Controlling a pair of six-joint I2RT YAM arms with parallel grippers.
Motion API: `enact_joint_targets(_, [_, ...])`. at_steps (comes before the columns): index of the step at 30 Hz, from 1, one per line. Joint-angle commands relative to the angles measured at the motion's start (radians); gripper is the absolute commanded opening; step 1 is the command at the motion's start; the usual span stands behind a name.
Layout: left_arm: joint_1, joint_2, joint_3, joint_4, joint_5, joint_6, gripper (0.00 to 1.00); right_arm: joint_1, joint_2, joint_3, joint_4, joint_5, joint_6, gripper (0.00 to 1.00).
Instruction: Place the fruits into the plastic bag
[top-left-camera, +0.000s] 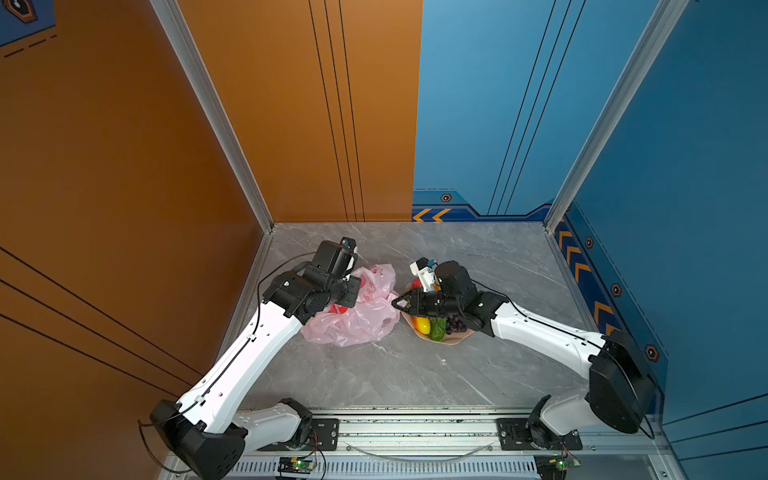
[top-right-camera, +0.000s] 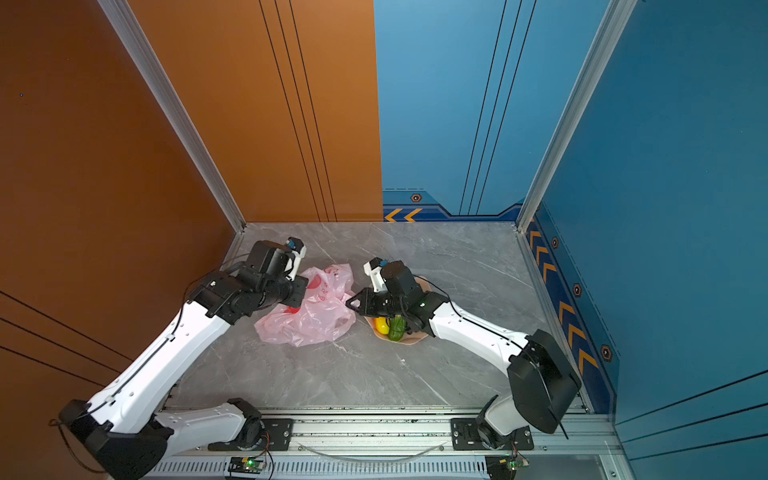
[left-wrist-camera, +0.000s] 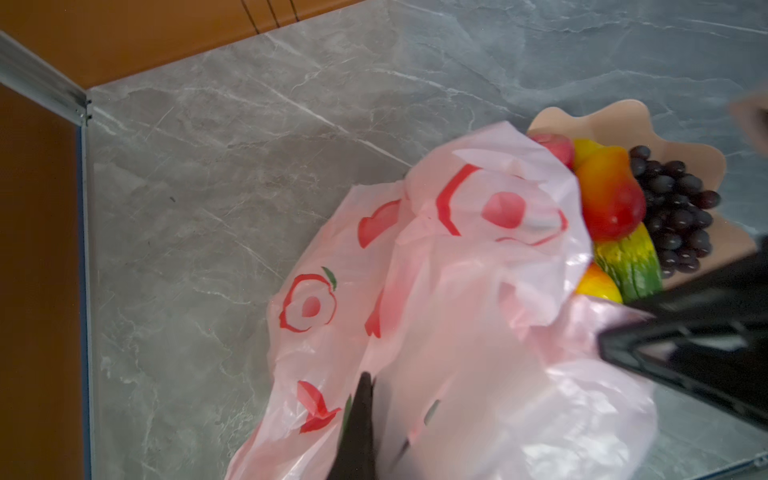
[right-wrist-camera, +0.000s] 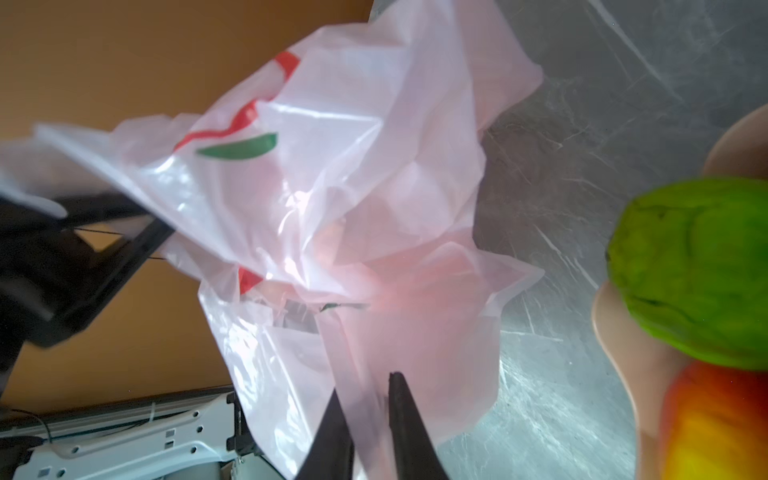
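Grey marble table (top-left-camera: 415, 374) lies between one orange wall and blue walls. On it the plastic bag (top-left-camera: 365, 316) is crumpled, just beside the peach bowl (left-wrist-camera: 582, 118), where the fruits (top-left-camera: 432, 326) lie together; none is in the bag yet. The left gripper (left-wrist-camera: 362, 386) is closed and seems to pinch the film. The right gripper (right-wrist-camera: 363, 384) has its jaws almost together, with a strip of film between them. I judge this step is opening the bag. Next, both arms should pull apart gently to make a mouth, because thin film slips easily.
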Motion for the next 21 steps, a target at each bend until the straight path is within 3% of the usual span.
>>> enact_joint_targets(1, [0.042,0.074,0.063,0.010,-0.062,-0.028,0.00,0.085,-0.076,-0.012,-0.089,0.116,-0.078,0.14])
enact_joint_targets(11, [-0.021,0.307,0.241,0.053,-0.067,-0.026,0.00,0.323,0.048,0.000,-0.107,0.204,-0.088,0.17])
enact_joint_targets(15, [-0.039,0.322,0.230,0.056,0.022,-0.022,0.01,0.342,0.097,0.032,-0.089,0.184,-0.091,0.36])
enact_joint_targets(17, [-0.039,0.305,0.200,0.057,0.026,-0.020,0.11,0.330,0.099,0.048,-0.103,0.152,-0.099,0.48])
enact_joint_targets(19, [-0.033,0.277,0.166,0.057,0.027,-0.022,0.41,0.310,0.062,0.051,-0.150,0.151,-0.120,0.58])
enact_joint_targets(21, [-0.028,0.244,0.139,0.056,0.031,-0.029,0.60,0.283,0.003,0.050,-0.216,0.178,-0.142,0.64])
